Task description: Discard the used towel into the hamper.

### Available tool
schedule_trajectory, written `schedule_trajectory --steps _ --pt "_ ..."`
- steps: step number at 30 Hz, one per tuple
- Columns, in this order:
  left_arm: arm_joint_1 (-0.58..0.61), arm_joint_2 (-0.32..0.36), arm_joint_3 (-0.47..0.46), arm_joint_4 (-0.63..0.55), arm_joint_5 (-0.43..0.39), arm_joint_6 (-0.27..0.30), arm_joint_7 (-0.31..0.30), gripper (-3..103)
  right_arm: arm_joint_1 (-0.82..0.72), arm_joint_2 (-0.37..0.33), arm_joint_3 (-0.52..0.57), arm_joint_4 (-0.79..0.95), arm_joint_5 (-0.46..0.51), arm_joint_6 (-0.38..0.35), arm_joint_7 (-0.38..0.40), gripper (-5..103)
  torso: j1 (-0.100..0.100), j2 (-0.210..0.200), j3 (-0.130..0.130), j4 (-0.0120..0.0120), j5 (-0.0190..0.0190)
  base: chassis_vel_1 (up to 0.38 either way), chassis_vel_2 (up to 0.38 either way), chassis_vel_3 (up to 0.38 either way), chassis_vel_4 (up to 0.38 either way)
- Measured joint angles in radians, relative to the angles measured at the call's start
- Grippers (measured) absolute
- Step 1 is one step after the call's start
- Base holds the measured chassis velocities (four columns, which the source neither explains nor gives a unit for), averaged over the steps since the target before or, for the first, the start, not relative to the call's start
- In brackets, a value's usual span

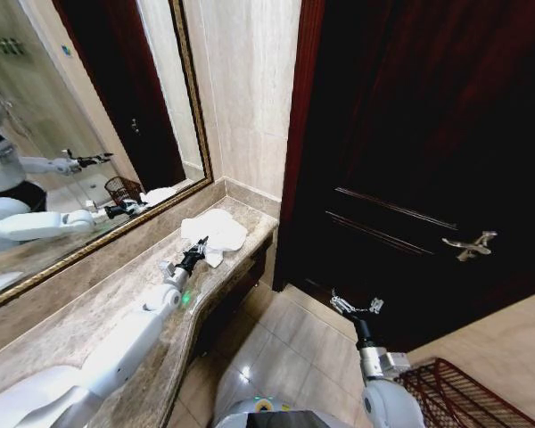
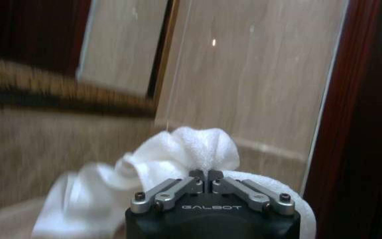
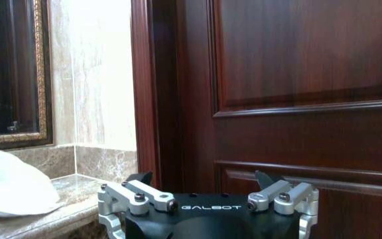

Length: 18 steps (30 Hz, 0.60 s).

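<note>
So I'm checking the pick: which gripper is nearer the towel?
Left. The left gripper is shut on the towel on the counter; the right gripper hangs open by the door.

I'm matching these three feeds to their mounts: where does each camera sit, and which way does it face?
Head view: high on the robot, facing down at counter, door, both arms.
Left wrist view: behind the left tool, shut on the towel, facing the wall.
Right wrist view: behind the open right tool, facing the door.
All share the towel.

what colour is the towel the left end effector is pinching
White. The towel shows best in the left wrist view, bunched in the left end effector.
</note>
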Motion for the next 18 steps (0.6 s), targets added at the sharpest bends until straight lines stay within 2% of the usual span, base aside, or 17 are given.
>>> schedule_trajectory --steps 2,6,9,10,12,14,15,18 --pt "0.044 0.006 -0.065 -0.083 0.014 -0.006 -0.004 2 -0.001 0.002 0.0 0.004 0.0 0.0 0.002 100 0.0 0.0 0.0 0.0 0.0 0.0 0.0 0.0 0.0" --pt "0.085 0.011 -0.117 -0.16 0.019 -0.009 -0.012 2 -0.002 0.004 -0.001 0.008 0.0 0.001 0.006 100 0.0 0.0 0.0 0.0 -0.0001 0.0 0.0 0.0 0.0" --pt "0.173 0.027 -0.188 -0.293 0.052 -0.031 -0.014 2 -0.005 0.005 0.001 0.017 0.007 0.002 0.018 100 0.0 0.0 0.0 0.0001 -0.0002 0.0 0.0 0.0 0.0" --pt "0.173 0.027 -0.188 -0.293 0.052 -0.031 -0.014 2 -0.005 0.005 0.001 0.017 0.007 0.002 0.018 100 0.0 0.0 0.0 0.0001 -0.0002 0.0 0.0 0.0 0.0" --pt "0.234 0.033 -0.219 -0.364 0.072 -0.047 -0.015 2 -0.006 0.005 0.005 0.022 0.014 0.007 0.017 100 0.0 0.0 0.0 0.0001 0.0003 0.0 0.0 0.0 0.0" --pt "0.316 0.025 -0.259 -0.444 0.107 -0.067 -0.015 2 -0.009 0.005 0.008 0.029 0.024 0.013 0.017 100 0.0 0.0 0.0 0.0 -0.0002 0.0 0.0 0.0 0.0" --pt "0.316 0.025 -0.259 -0.444 0.107 -0.067 -0.015 2 -0.009 0.005 0.008 0.029 0.024 0.013 0.017 100 0.0 0.0 0.0 0.0 -0.0002 0.0 0.0 0.0 0.0" --pt "0.458 -0.026 -0.338 -0.555 0.175 -0.1 -0.012 2 -0.012 0.005 0.012 0.033 0.04 0.023 0.017 100 0.0 0.0 0.0 0.0002 0.0 0.0 0.0 0.0 0.0"
